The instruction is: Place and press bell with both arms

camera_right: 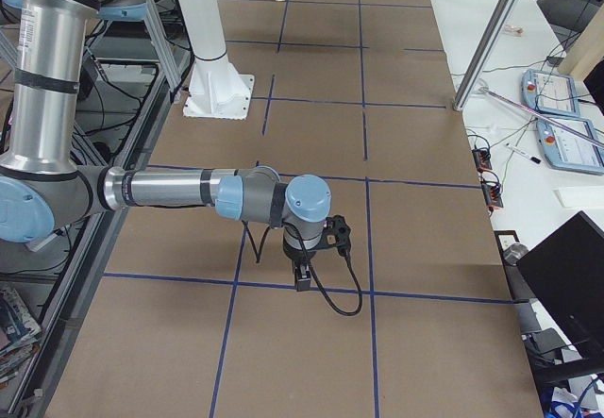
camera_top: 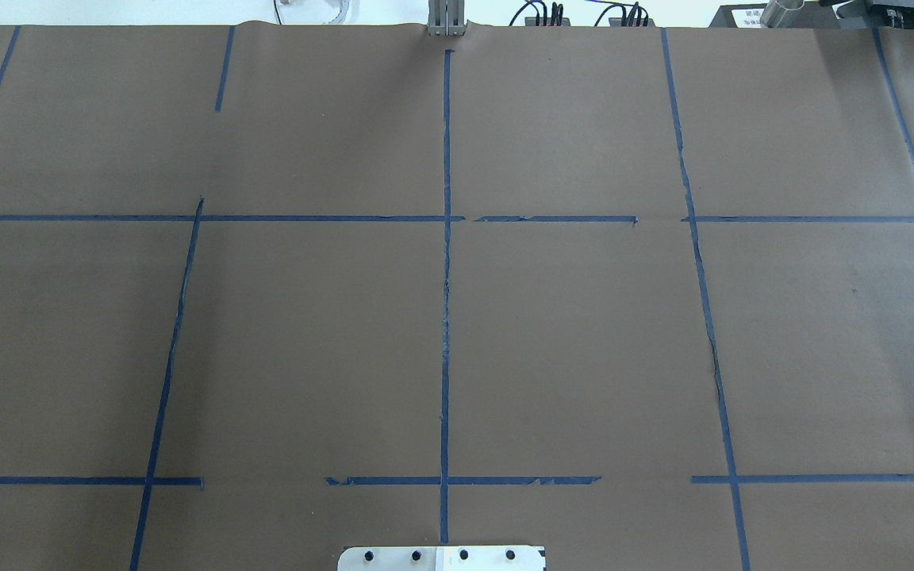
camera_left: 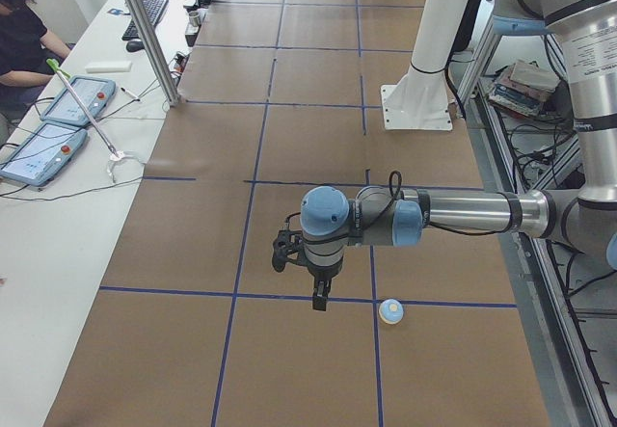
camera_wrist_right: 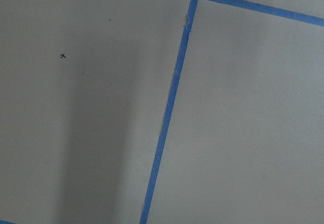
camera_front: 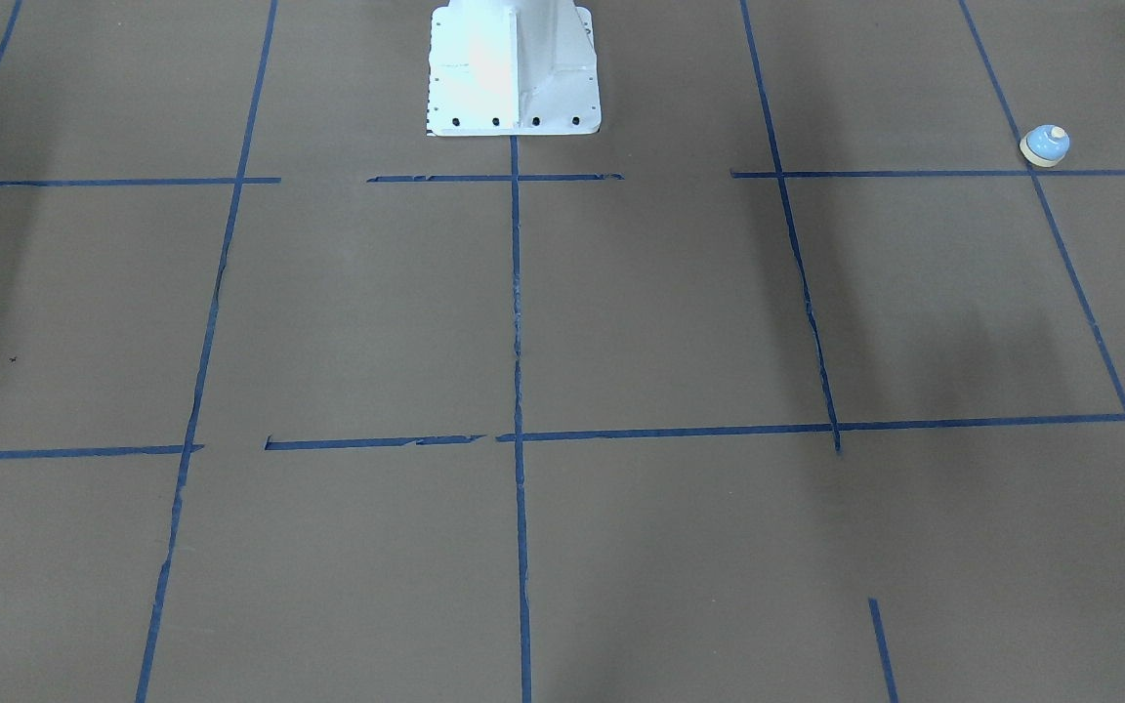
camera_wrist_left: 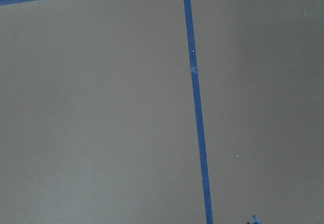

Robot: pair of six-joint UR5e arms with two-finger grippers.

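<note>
**Bell Standing on Table at Robot's Left End; Neither Gripper in Contact**

The bell [camera_front: 1045, 145] stood upright on its cream base ring, button uppermost, on the brown-covered table [camera_front: 621, 322]. It was at the table's end on the robot's left. It sat just beside a crossing of the blue tape lines [camera_front: 517, 293], on the pedestal side of the cross line in the front-facing view. Nothing was touching it.

The left gripper [camera_left: 318, 302] hung fingers-down above the table, near the bell but apart from it, on the side toward the operators' bench. The left arm [camera_left: 463, 213] reached out level over the surface to carry it. This gripper appeared only in the left side view, so it could not be determined whether its fingers were apart or together.

The right gripper [camera_right: 302, 281] likewise pointed down over a tape line near the table's other end, well apart from the bell, on the level forearm of the right arm [camera_right: 170, 190]. It appeared only in the right side view, and its finger state could not be determined either.

Both wrist cameras showed only brown surface and blue tape. The right one also showed a small x mark [camera_wrist_right: 63, 56].

The white pedestal [camera_front: 514, 68] was bolted at the robot's edge of the table. An operator [camera_left: 19, 32] sat at the white side bench
</note>
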